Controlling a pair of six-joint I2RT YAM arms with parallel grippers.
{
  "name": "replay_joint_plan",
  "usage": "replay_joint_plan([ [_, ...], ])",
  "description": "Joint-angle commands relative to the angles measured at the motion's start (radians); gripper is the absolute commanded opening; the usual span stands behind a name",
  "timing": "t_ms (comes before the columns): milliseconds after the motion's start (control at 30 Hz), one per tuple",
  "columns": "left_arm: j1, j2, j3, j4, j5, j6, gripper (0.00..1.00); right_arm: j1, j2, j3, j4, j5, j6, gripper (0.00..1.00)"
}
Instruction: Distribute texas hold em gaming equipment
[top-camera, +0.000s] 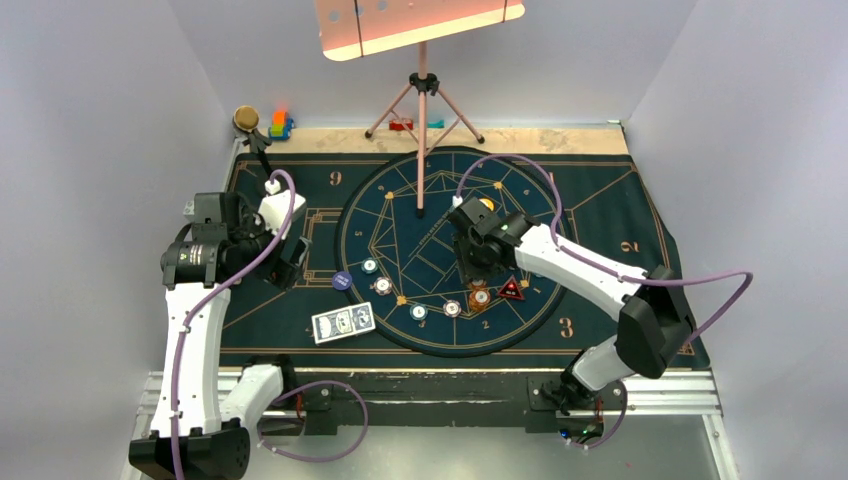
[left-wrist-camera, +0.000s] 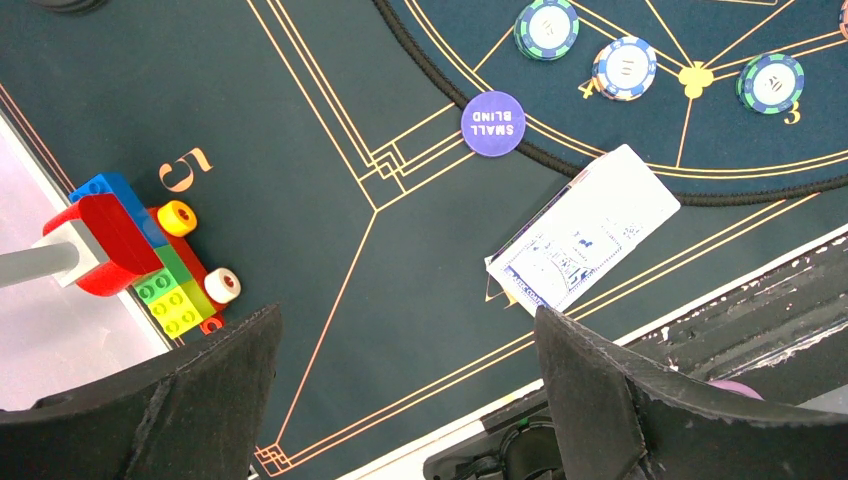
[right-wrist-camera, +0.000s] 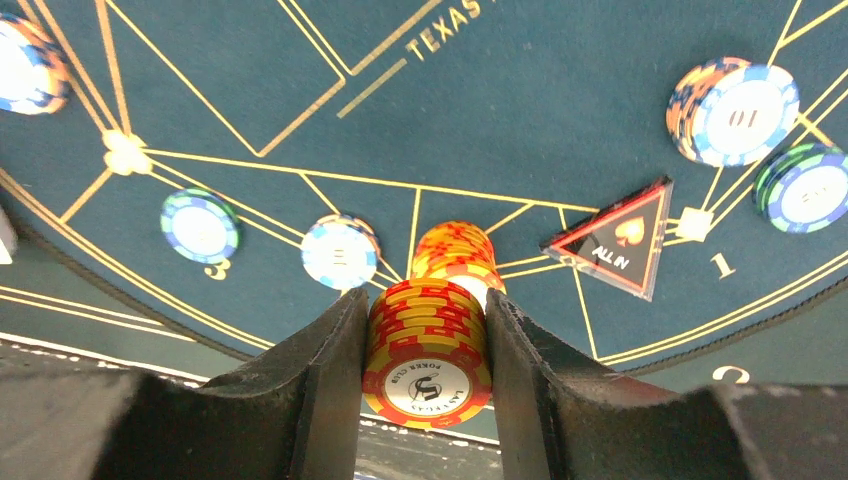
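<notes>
Right fingers (right-wrist-camera: 320, 400) pinch an orange chip stack (right-wrist-camera: 427, 365) near the ALL IN marker (right-wrist-camera: 615, 240); I want it level, squeeze steady, no spill. Left fingers (left-wrist-camera: 620, 400) spread wide.

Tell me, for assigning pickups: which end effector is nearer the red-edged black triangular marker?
Right. The right end effector, gripping stacked orange poker chips, is just beside the marker; the left end effector hovers far off, beyond the blue-and-white banknotes.

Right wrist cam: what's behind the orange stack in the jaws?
A second orange chip stack sits on the mat right behind the held stack, which covers its base. Contact between them can't be seen.
</notes>
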Motion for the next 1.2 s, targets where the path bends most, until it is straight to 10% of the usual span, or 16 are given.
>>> replay_joint_plan([
  [0,0.004,-0.007,0.007,0.015,-0.001,-0.003,1.0,0.005,0.03,0.109,-0.014,0.002,-0.031,0.18],
  [567,0.004,-0.009,-0.008,0.027,0.011,-0.03,1.0,0.072,0.594,0.662,0.034,-0.093,-0.067,0.14],
  [1167,0.005,-0.013,-0.044,0.047,0.039,-0.045,1.0,0.089,0.797,0.784,0.084,-0.136,-0.025,0.16],
])
